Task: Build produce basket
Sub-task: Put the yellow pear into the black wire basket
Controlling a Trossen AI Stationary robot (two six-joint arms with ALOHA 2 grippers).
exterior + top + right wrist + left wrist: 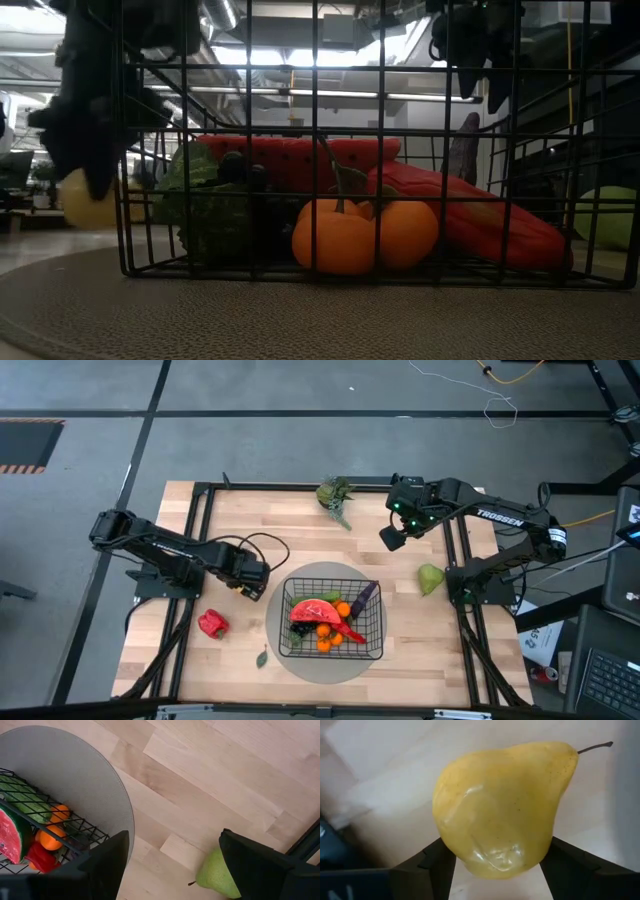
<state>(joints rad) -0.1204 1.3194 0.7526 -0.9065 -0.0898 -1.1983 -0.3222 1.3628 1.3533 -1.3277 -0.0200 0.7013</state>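
The black wire basket [332, 652] stands on a grey round mat [300, 582] and holds a watermelon slice [312, 609], oranges [327, 631], a red chili [470, 215], a purple eggplant [364, 595] and green produce. My left gripper [250, 584] is just left of the basket and shut on a yellow pear [502, 805]. My right gripper [392, 538] hangs open above the far right of the table. A green pear [430, 578] lies on the wood below it, and a red pepper [211, 623] lies near the left edge. My left gripper holds the yellow pear by its broad lower end [492, 857], pinched between the two fingers [437, 865], one on each side. The stem [595, 746] points away from the gripper. In the low view the pear [85, 203] sits low, near table height; whether it touches the wood I cannot tell.
A leafy green vegetable [335, 493] lies near the table's far edge, and a small leaf [262, 657] lies near the mat's near left rim. Black frame rails [200, 510] run along the table's sides. Bare wood shows between the basket and the green pear [217, 875].
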